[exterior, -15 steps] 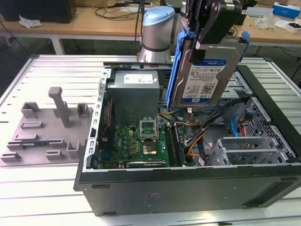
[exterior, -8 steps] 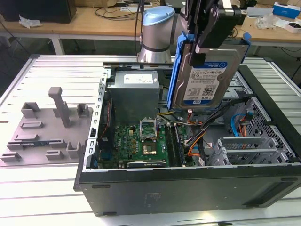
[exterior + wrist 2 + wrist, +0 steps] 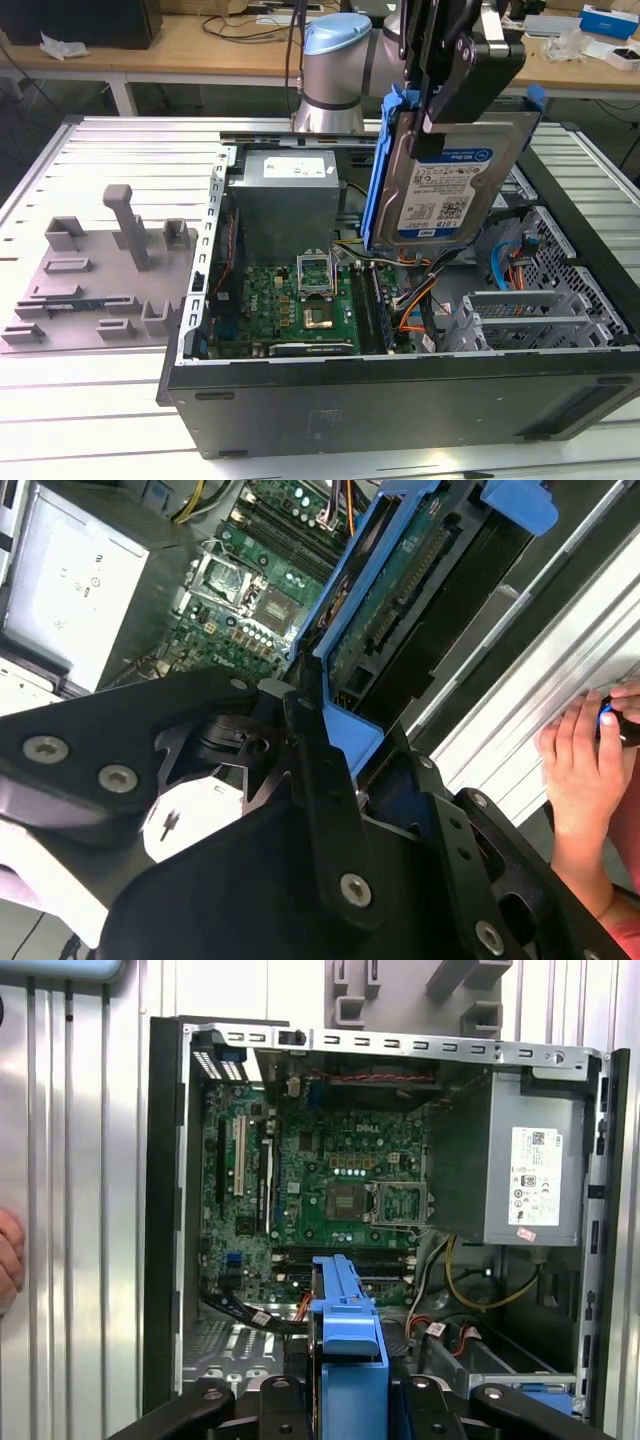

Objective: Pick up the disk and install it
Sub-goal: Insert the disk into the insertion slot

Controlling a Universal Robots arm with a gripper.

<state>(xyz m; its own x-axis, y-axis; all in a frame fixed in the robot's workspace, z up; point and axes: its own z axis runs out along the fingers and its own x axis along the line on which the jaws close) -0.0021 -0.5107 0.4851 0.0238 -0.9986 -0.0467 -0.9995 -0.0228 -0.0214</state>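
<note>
I am watching the gripper [image 3: 440,112] pinching the disk [image 3: 447,180] by its upper edge, clamped on the blue carrier. The disk is hanging nearly upright, label facing the exterior view, above the open computer case [image 3: 400,405], at about two o'clock from the motherboard [image 3: 290,300]. The power supply [image 3: 288,195] is sitting at twelve o'clock from that board. In the second wrist view a person's hand [image 3: 578,770] is resting against the slatted worktop [image 3: 525,685] beside the case.
</note>
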